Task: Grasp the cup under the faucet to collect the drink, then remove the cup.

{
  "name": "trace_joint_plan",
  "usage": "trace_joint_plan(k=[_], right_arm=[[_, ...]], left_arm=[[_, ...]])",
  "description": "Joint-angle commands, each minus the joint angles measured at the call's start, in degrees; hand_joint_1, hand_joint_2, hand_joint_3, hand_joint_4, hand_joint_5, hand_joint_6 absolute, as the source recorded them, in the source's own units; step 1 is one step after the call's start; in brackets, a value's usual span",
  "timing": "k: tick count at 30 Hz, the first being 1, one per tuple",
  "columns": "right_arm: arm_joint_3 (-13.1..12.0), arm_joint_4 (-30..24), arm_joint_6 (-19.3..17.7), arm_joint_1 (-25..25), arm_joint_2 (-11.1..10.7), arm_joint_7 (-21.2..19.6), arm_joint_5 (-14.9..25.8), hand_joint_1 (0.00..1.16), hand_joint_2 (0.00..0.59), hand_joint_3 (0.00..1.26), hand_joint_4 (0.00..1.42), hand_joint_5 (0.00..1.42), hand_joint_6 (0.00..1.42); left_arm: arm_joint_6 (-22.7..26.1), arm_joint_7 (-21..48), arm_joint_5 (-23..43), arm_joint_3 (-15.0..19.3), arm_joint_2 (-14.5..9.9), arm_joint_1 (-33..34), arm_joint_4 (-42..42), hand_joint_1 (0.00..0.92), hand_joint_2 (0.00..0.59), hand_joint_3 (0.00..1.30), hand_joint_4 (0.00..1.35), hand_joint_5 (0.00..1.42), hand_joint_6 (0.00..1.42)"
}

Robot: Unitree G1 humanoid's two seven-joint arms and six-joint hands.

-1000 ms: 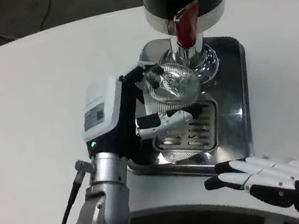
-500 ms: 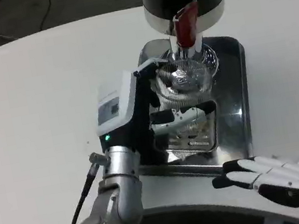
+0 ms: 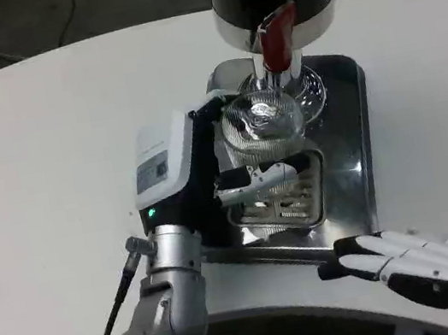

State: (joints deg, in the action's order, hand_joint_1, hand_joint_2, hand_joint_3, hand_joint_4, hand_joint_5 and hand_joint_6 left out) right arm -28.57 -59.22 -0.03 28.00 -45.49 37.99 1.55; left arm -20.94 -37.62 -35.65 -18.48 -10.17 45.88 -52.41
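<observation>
The cup (image 3: 263, 130), clear ribbed plastic by the look of it, sits just under the red-handled faucet (image 3: 275, 37), above the metal drip tray (image 3: 353, 162). The left hand (image 3: 208, 175) is wrapped around its side, fingers closed on it. The cup looks light, thin-walled and easily crushed, likely slick once wet, so a gentle mid-body grip seems best. The right hand (image 3: 405, 261) is held open above the table (image 3: 48, 155), fingers spread, holding nothing.
</observation>
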Motion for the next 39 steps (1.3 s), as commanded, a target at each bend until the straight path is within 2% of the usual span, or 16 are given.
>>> trace_joint_plan(k=[1, 3, 5, 6, 8, 10, 12, 18, 22, 30, 32, 34, 36, 39], right_arm=[[-0.39, -0.78, -0.55, 0.26, 0.25, -0.63, 0.66, 0.55, 0.506, 0.09, 0.00, 0.00, 0.00], [-0.47, -0.78, -0.47, 0.28, 0.28, -0.71, 0.83, 0.55, 0.506, 0.09, 0.00, 0.00, 0.00], [-0.45, -0.78, -0.40, 0.31, 0.30, -0.79, 0.94, 0.55, 0.506, 0.09, 0.00, 0.00, 0.00], [-0.42, -0.78, -0.37, 0.33, 0.31, -0.82, 0.97, 0.55, 0.506, 0.09, 0.00, 0.00, 0.00], [-0.37, -0.78, -0.34, 0.35, 0.33, -0.88, 0.99, 0.55, 0.506, 0.09, 0.00, 0.00, 0.00], [-0.34, -0.78, -0.21, 0.35, 0.35, -0.95, 1.04, 0.55, 0.506, 0.09, 0.00, 0.00, 0.00], [-0.28, -0.78, -0.08, 0.39, 0.39, -0.99, 1.03, 0.55, 0.506, 0.09, 0.00, 0.00, 0.00], [0.07, -0.78, 0.20, 0.33, 0.45, -1.11, 0.89, 0.55, 0.506, 0.09, 0.00, 0.00, 0.00], [0.32, -0.78, 0.69, 0.04, 0.46, -1.25, 0.88, 0.55, 0.506, 0.09, 0.00, 0.00, 0.00], [1.31, -0.78, 1.64, -0.95, 0.37, -1.48, 0.78, 0.55, 0.506, 0.09, 0.00, 0.00, 0.00], [1.45, -0.78, 1.82, -1.04, 0.39, -1.61, 0.91, 0.55, 0.506, 0.09, 0.00, 0.00, 0.00], [1.52, -0.78, 1.94, -1.07, 0.40, -1.72, 1.07, 0.55, 0.506, 0.10, 0.00, 0.00, 0.00], [1.60, -0.78, 2.00, -0.91, 0.48, -1.76, 1.15, 0.55, 0.506, 0.10, 0.00, 0.00, 0.00], [1.53, -0.78, 2.00, -0.73, 0.58, -1.79, 1.23, 0.55, 0.506, 0.10, 0.00, 0.00, 0.00]], left_arm=[[-0.20, 0.07, 0.51, 0.34, -0.92, -1.91, -0.43, 0.546, 0.000, 0.77, 0.89, 1.21, 1.27], [-0.29, 1.50, 0.87, 0.23, -1.02, -1.98, -0.77, 0.544, 0.000, 0.77, 0.89, 1.21, 1.27], [-0.30, 2.60, 1.25, -0.02, -1.05, -1.93, -0.98, 0.477, 0.014, 0.64, 0.73, 1.06, 1.17], [-0.34, 3.04, 1.38, -0.15, -1.04, -1.90, -1.03, 0.440, 0.024, 0.61, 0.70, 1.05, 1.13], [-0.52, 4.08, 1.57, -0.35, -0.98, -1.80, -1.24, 0.386, 0.034, 0.58, 0.68, 1.02, 1.10], [-0.68, 4.99, 1.75, -0.43, -0.94, -1.74, -1.48, 0.318, 0.069, 0.55, 0.65, 0.98, 1.05], [-0.80, 5.42, 1.87, -0.48, -0.93, -1.77, -1.53, 0.289, 0.080, 0.54, 0.64, 0.98, 1.03], [-1.10, 5.00, 1.89, -0.45, -0.89, -2.12, -1.31, 0.260, 0.091, 0.52, 0.59, 0.95, 0.97], [-0.96, 3.06, 1.82, -0.02, -0.77, -2.66, -1.05, 0.227, 0.082, 0.47, 0.51, 0.84, 0.88], [-1.05, 2.31, 1.84, 0.18, -1.27, -2.49, -1.49, 0.204, 0.068, 0.39, 0.44, 0.74, 0.76], [-1.29, 3.41, 2.18, 0.18, -1.36, -2.26, -1.93, 0.186, 0.055, 0.16, 0.24, 0.51, 0.53], [-1.52, 4.96, 2.59, 0.15, -1.34, -2.06, -2.33, 0.152, 0.037, 0.03, 0.11, 0.36, 0.41], [-1.57, 6.32, 2.81, 0.16, -1.24, -1.92, -2.51, 0.139, 0.034, 0.00, 0.01, 0.24, 0.28], [-1.43, 7.96, 3.07, 0.18, -1.23, -1.88, -2.33, 0.139, 0.031, 0.00, 0.00, 0.17, 0.19]])
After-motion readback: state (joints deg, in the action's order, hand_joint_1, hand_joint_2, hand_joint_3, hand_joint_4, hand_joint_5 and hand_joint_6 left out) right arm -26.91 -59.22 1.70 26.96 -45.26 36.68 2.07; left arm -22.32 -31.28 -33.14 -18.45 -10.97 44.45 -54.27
